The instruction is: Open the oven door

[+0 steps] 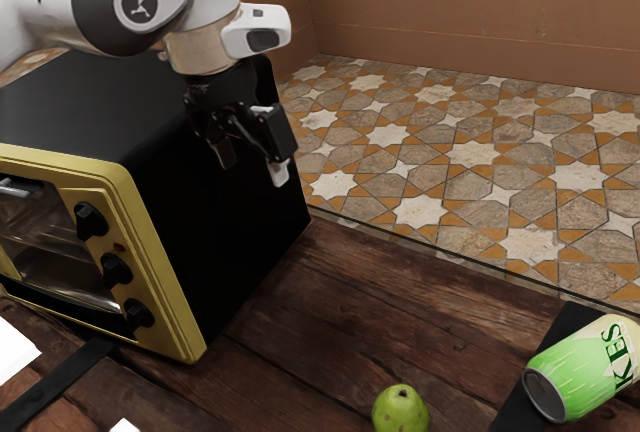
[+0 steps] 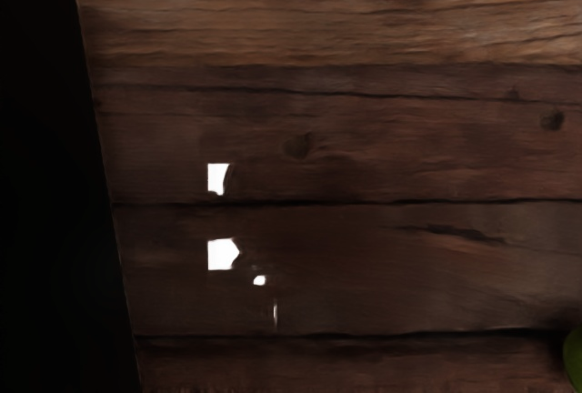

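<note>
My gripper (image 1: 252, 164) hangs open in the exterior view beside the oven's black side panel, with nothing between its fingers. The toaster oven (image 1: 125, 177) has a black body and a yellow front frame with black knobs. Its glass door (image 1: 62, 274) faces the exterior view's lower left and is partly cut off by the picture's edge; a metal handle (image 1: 20, 189) runs near its top. The gripper is away from both door and handle. In the wrist view, a black surface (image 2: 55, 193), apparently the oven's side, stands beside the wooden table (image 2: 364, 266).
A green pear (image 1: 400, 410) and a green can (image 1: 585, 367) lying on its side are at the table's near part. A black strip (image 1: 60, 384) crosses the wood by the oven's front. Patterned floor (image 1: 470, 157) shows beyond the table (image 1: 330, 302).
</note>
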